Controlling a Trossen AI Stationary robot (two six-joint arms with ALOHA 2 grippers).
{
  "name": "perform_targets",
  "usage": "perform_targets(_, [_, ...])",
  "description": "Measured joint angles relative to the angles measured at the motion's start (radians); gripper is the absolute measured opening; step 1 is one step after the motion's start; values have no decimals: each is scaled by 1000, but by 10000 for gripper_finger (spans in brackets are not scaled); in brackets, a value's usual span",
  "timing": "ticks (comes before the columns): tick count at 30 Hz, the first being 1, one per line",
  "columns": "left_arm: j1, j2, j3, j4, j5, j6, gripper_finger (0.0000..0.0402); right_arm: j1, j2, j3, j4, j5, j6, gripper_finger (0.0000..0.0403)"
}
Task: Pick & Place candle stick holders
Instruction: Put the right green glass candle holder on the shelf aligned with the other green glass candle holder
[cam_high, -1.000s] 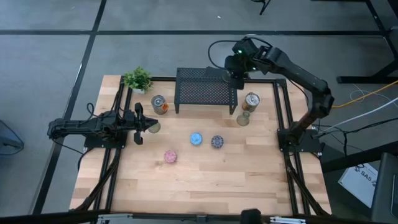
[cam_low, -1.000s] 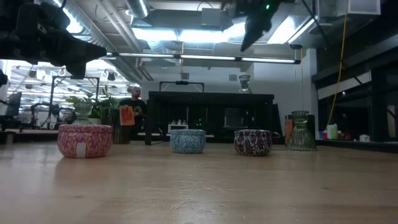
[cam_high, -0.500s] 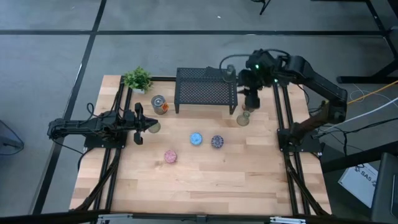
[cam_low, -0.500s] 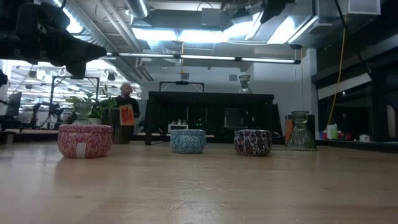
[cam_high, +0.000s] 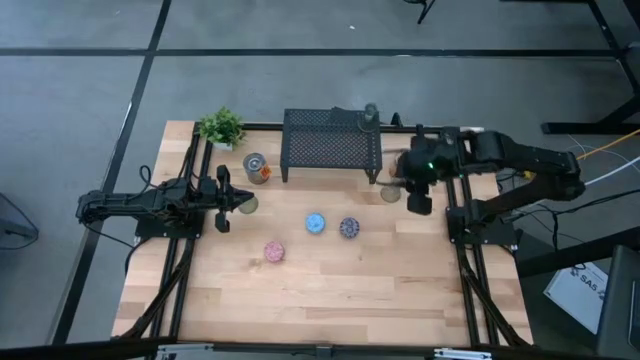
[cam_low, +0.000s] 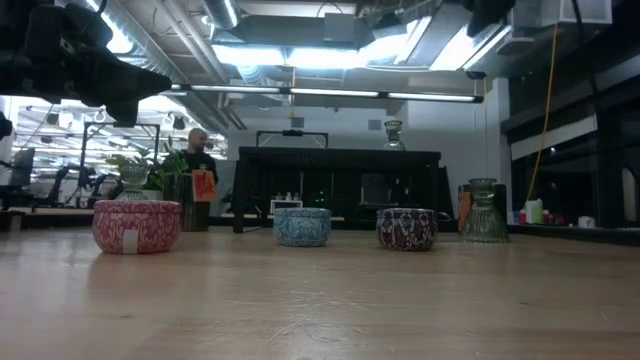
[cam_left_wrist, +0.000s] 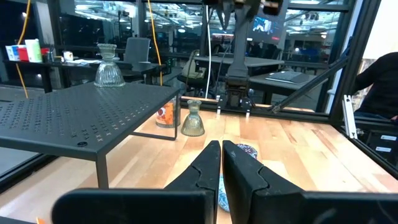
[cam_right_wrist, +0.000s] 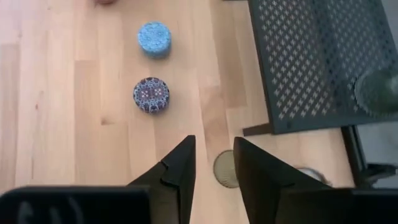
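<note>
Right gripper has swung off the mesh stand, fingers partly apart and empty, above the clear glass holder on the table. Glass: rigid, slick, fragile; grip its narrow neck. Left gripper closed, idle.

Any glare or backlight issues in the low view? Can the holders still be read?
Low view: ceiling lights blow out the top, room behind is dim, yet the pink holder, blue holder and purple holder read clearly. High view: even light, soft shadows.
</note>
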Motion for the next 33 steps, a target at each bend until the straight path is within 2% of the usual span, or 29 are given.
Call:
perform_targets(4, [0, 0, 0, 0, 0, 0, 10, 75, -58, -137, 78, 101, 101, 109])
perform_targets(10, [0, 0, 0, 0, 0, 0, 12, 153, -63, -300, 119, 229, 230, 109])
perform_targets(17, [0, 0, 0, 0, 0, 0, 12, 190, -58, -466, 234, 243, 320, 109])
perform_targets(23, [0, 0, 0, 0, -1, 0, 11, 180, -59, -553, 286, 271, 314, 109])
perform_targets(27, [0, 0, 0, 0, -1, 0, 11, 156, -59, -599, 322, 352, 226, 113])
perform_targets(33, [0, 0, 0, 0, -1, 0, 11, 99, -58, -672, 413, 351, 123, 140])
